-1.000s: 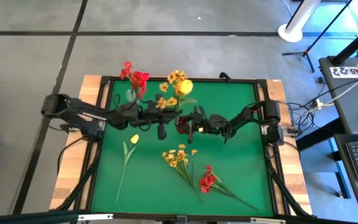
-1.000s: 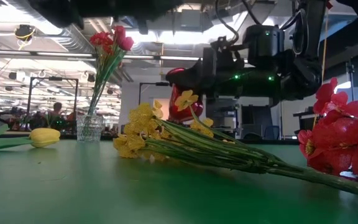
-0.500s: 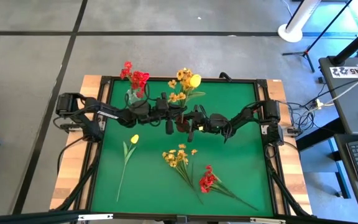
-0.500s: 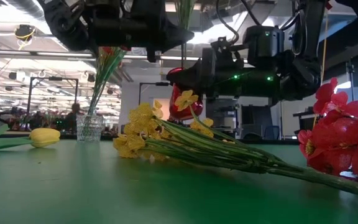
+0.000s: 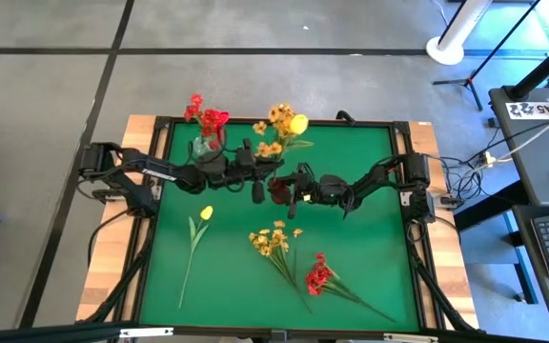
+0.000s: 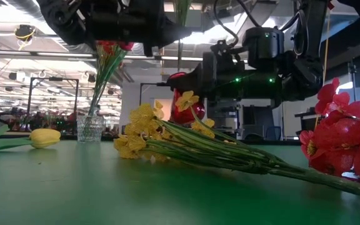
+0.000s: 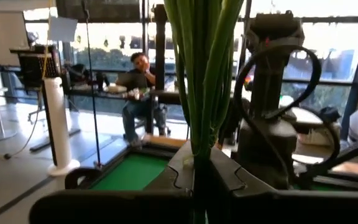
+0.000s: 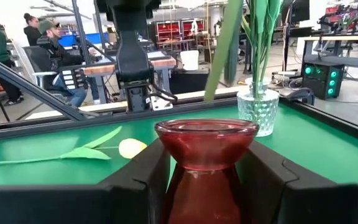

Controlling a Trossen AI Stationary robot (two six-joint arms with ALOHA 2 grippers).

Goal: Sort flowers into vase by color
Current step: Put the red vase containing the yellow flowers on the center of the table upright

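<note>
My left gripper (image 5: 257,185) is shut on a bunch of yellow flowers (image 5: 286,124), held upright beside the red vase (image 5: 279,190). The stems' lower end (image 8: 221,56) hangs just behind the red vase's rim (image 8: 205,129); whether it is inside, I cannot tell. My right gripper (image 5: 285,193) is shut on that vase. A clear vase (image 5: 203,148) with red flowers (image 5: 208,119) stands at the far left. On the mat lie a yellow tulip (image 5: 204,213), a yellow spray (image 5: 273,239) and a red spray (image 5: 317,276). My left gripper pinches the bundled green stems (image 7: 197,140) between its two fingers, level, coming from the table's left. The fingers lie across the stems. The bunch stands upright and clear of the table, blossoms above the gripper. My right gripper pinches the red vase just below its rim (image 8: 204,163) between its two fingers, level, coming from the table's right. The vase stands upright. Its foot is hidden behind the yellow spray (image 6: 167,140) in the low view.
A raised black frame (image 5: 403,126) borders the green mat (image 5: 227,286). The two arms meet nose to nose at the mat's middle. The loose flowers take up the near half. People sit in the room (image 8: 55,56) beyond the table.
My left gripper has come down and toward the table's right, closer to the red vase, carrying the yellow bunch upright; its blossoms have shifted right with it. It has almost stopped in the last half second. The red vase stands where it was.
</note>
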